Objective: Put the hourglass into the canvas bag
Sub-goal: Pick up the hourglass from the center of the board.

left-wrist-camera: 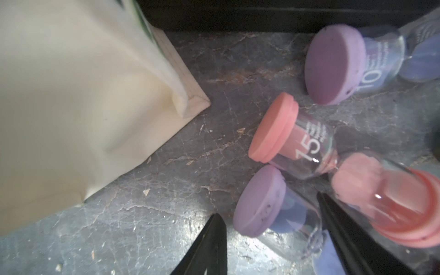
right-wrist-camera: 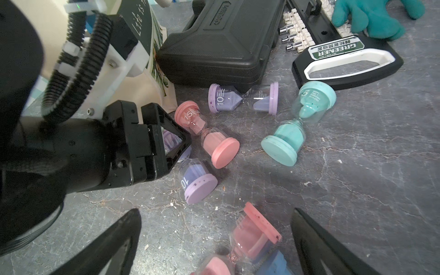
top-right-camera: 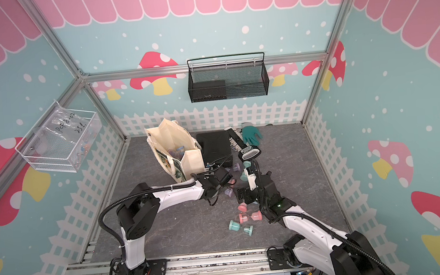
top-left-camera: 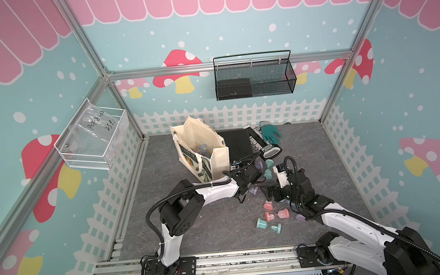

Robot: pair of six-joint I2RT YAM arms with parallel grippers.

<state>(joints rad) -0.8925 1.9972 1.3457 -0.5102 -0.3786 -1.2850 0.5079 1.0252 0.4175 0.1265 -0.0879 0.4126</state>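
The cream canvas bag (top-left-camera: pixel 200 145) (top-right-camera: pixel 171 144) stands open at the back of the floor, with some hourglasses visible inside. Just right of its front corner (left-wrist-camera: pixel 190 104), my left gripper (left-wrist-camera: pixel 268 204) (top-left-camera: pixel 251 186) is low over the floor. Its jaws straddle a lying purple hourglass (left-wrist-camera: pixel 259 202) (right-wrist-camera: pixel 197 183), and a gap shows beside one finger. My right gripper (right-wrist-camera: pixel 215 210) (top-left-camera: pixel 271 193) hangs wide open over a lying pink hourglass (right-wrist-camera: pixel 252 233). A pink "15" hourglass (left-wrist-camera: pixel 297 140), a purple "10" one (right-wrist-camera: pixel 242 100) and a teal one (right-wrist-camera: pixel 297 123) lie close by.
A flat black case (top-left-camera: pixel 237 145) lies just right of the bag, with a socket rack (top-left-camera: pixel 265 146) and a green glove (top-left-camera: pixel 271 132) beside it. Pink (top-left-camera: pixel 277 214) and teal (top-left-camera: pixel 268 225) hourglasses lie nearer the front. A black mesh basket (top-left-camera: pixel 254 79) and a white wire basket (top-left-camera: pixel 92 137) hang on the walls.
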